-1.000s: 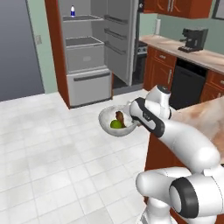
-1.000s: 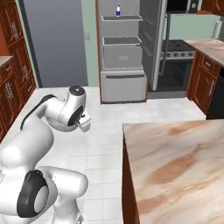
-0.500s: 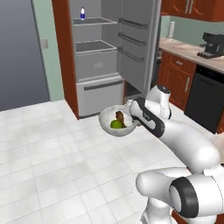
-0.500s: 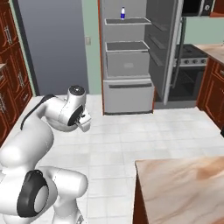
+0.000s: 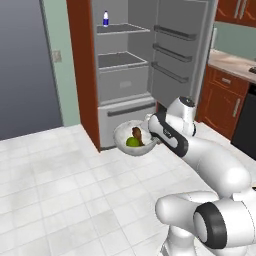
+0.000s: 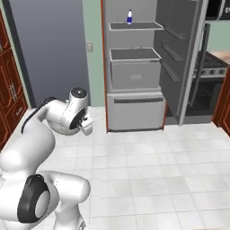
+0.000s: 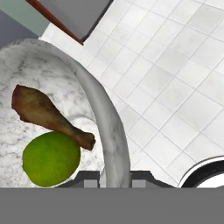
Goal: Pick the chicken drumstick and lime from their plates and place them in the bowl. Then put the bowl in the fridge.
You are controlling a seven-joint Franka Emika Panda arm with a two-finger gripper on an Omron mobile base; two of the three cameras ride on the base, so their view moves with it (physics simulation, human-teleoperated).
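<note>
One door hangs open on the fridge [image 5: 125, 75], so I look straight at its grey shelves, its inner drawers and the bottom drawer [image 5: 125, 117] with the bar handle; a small blue-and-white bottle [image 5: 105, 18] stands on the top shelf. From the right base camera I see the same fridge [image 6: 134, 72] squarely ahead across the white tiled floor [image 6: 148, 175], with the arm curled low at the left. Next in size, the bowl [image 5: 134, 139] hangs in the air in front of the bottom drawer, clear of the floor. Through the hand camera I see the bowl [image 7: 105, 113] from above, its speckled rim running down into the gripper [image 7: 114, 176], whose fingers are pinched nearly shut on that rim, one tip on each side of the wall. Inside lies the chicken drumstick [image 7: 48, 116], its bone end resting on the lime [image 7: 51, 158], which sits at the bottom of the bowl, near the gripped side.
</note>
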